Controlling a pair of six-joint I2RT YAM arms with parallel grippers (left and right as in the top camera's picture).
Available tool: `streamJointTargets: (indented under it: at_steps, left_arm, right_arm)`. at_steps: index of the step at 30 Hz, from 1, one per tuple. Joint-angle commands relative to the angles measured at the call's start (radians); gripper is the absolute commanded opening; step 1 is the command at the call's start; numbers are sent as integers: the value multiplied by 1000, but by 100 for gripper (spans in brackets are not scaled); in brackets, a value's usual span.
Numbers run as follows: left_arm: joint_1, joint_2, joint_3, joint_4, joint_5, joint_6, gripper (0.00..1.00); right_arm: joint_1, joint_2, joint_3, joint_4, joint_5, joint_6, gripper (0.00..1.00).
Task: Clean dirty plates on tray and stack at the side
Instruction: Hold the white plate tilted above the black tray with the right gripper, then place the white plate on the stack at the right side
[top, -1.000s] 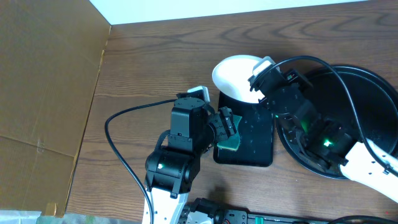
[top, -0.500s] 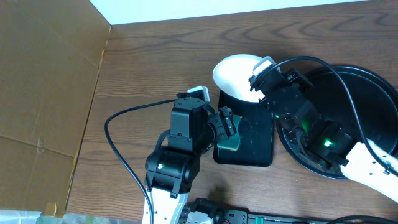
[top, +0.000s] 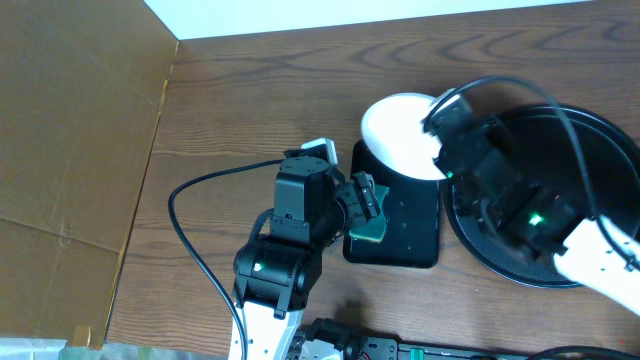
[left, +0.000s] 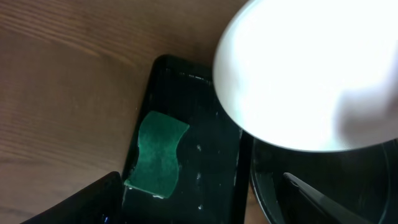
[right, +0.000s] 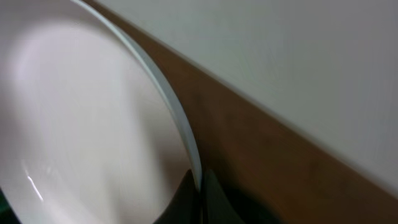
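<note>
At the desk's front-middle, your left gripper (top: 366, 200) hangs released over the green sponge (top: 367, 230) on the small rectangular tray (top: 412, 235) | above that tray's far edge: plate (top: 398, 135), glossy, stiff, breakable, likely slippery; pinch its rim firmly | right gripper (top: 438, 122) clenched on that rim | round tray (top: 600, 125) at the desk's right edge

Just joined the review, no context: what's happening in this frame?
The right claw is shut on the rim of a white plate, holding it up over the far end of the small rectangular tray, beside the round black tray. The left claw hangs open over a green sponge lying on that tray, not gripping it.
</note>
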Motion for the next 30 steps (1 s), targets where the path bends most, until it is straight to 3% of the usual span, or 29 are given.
streamJointTargets:
  at_steps: [1, 12, 21, 30]
  left_arm:
    - [3, 4, 22, -1, -2, 2, 80]
    - [3, 4, 22, -1, -2, 2, 80]
    - [3, 4, 22, -1, -2, 2, 80]
    - [3, 4, 22, -1, -2, 2, 80]
  right_arm:
    - [-63, 10, 16, -50, -200, 285, 1]
    - [-362, -151, 16, -186, -603, 465, 1]
    - [-874, -335, 16, -520, -651, 488, 1]
    - [-1443, -208, 12, -732, -646, 434, 1]
